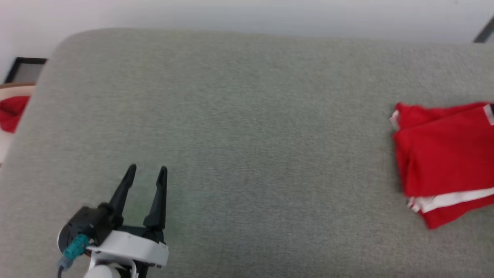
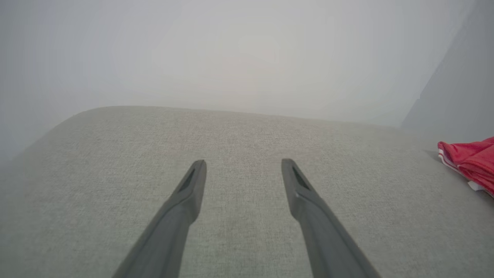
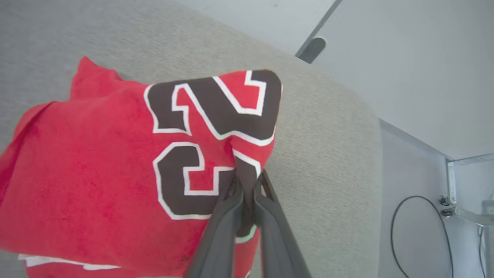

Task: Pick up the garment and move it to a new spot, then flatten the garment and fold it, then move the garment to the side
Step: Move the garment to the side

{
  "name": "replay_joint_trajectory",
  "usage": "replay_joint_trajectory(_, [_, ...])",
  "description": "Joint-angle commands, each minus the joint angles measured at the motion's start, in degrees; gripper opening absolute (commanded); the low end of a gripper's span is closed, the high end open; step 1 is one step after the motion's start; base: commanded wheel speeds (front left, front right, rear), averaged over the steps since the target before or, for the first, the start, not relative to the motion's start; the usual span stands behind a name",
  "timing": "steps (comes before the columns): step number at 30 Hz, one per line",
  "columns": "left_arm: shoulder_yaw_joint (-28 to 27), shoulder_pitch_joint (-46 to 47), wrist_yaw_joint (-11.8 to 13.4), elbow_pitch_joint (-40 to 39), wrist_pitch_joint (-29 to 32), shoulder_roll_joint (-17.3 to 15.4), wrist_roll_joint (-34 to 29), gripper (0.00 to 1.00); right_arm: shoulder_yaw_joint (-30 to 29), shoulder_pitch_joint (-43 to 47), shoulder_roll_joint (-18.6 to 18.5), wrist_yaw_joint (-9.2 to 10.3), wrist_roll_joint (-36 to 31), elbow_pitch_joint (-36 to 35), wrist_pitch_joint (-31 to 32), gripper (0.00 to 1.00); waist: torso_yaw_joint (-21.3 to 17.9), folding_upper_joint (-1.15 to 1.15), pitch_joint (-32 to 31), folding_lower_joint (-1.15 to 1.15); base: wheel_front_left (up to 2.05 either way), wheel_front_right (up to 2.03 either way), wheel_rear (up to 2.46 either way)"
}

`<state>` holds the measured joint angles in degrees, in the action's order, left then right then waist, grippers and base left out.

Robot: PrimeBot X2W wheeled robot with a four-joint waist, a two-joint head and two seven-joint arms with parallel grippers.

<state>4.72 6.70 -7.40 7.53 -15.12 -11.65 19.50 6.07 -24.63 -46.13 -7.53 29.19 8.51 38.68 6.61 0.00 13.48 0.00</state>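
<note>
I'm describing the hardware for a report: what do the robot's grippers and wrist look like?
The left gripper has two long black fingers tapering to narrow tips, on a black base above a white wrist housing, with a teal connector and grey cable beside it. The right gripper has the same slim dark fingers, hollowed near the tips.

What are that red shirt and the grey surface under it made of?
The red jersey shirt with black white-outlined numerals looks like soft, matte knit fabric: it creases and folds. The grey cushioned surface looks like coarse woven upholstery; its grain shows.
</note>
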Motion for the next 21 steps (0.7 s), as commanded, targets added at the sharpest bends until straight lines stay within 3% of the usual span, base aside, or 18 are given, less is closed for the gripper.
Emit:
replay_joint_trajectory(1, [0.1, 1.0, -0.2, -0.3, 0.0, -0.3, -0.7, 1.00, -0.1, -1.1, -1.1, 0.09, -0.7, 0.4, -1.0, 0.00, -2.8, 0.00, 2.7, 0.00, 0.00, 0.00, 0.00])
replay_joint_trajectory(11, [1.0, 4.8, -0.2, -1.2, 0.0, -1.3, -1.0, 1.00, 1.1, -6.0, -8.2, 0.09, -1.9, 5.8, -9.8, 0.00, -6.5, 0.00, 7.9, 0.00, 0.00, 0.00, 0.00])
replay_joint_trajectory(21, [1.6, 7.5, -0.2, -1.9, 0.0, -2.6, -0.9, 1.00, 2.9, -11.9, -12.5, 0.09, -4.9, 12.9, -15.6, 0.00, -7.8, 0.00, 12.2, 0.00, 0.00, 0.00, 0.00])
